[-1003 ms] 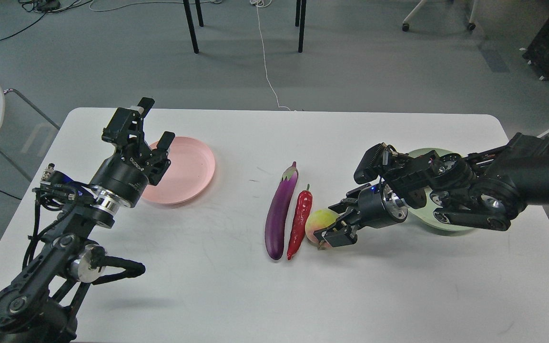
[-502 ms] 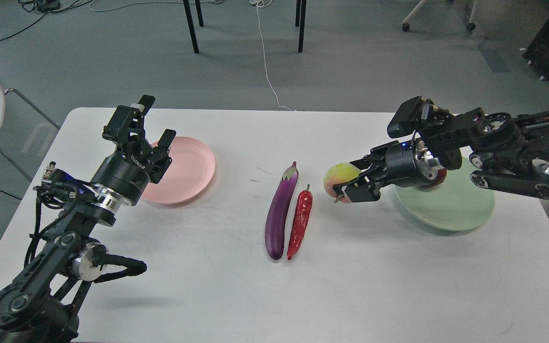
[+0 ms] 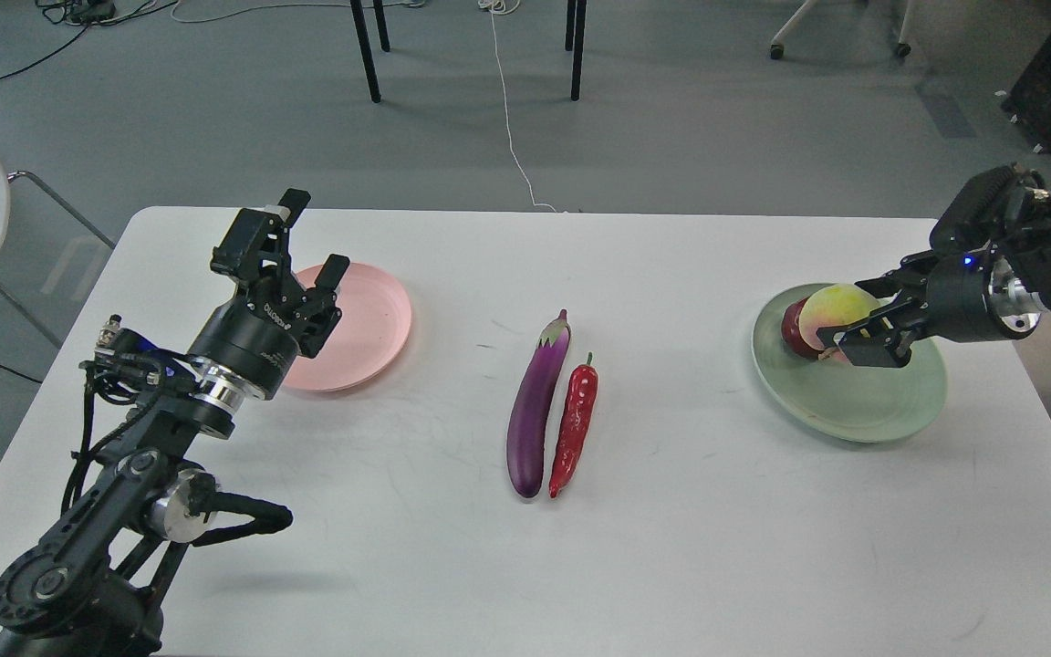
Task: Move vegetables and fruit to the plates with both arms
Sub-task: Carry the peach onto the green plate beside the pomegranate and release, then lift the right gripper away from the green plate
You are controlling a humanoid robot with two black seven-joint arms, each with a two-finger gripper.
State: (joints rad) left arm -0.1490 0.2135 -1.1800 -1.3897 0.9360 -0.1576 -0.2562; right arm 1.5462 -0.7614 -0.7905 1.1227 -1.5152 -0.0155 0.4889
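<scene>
Our right gripper [image 3: 861,330] clamps the peach [image 3: 833,306] over the green plate [image 3: 854,415]; left gripper [image 3: 306,239] spread wide by pink plate [image 3: 370,319].

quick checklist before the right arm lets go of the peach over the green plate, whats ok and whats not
1. right gripper shut on the peach: ok
2. peach above the green plate: ok
3. pomegranate already on that plate, close beside the peach, may get bumped: cannot tell
4. peach resting on the plate or held above it: held above it
5. left gripper open, empty, near the pink plate: ok
6. eggplant and chili pepper untouched on the table: ok
</scene>
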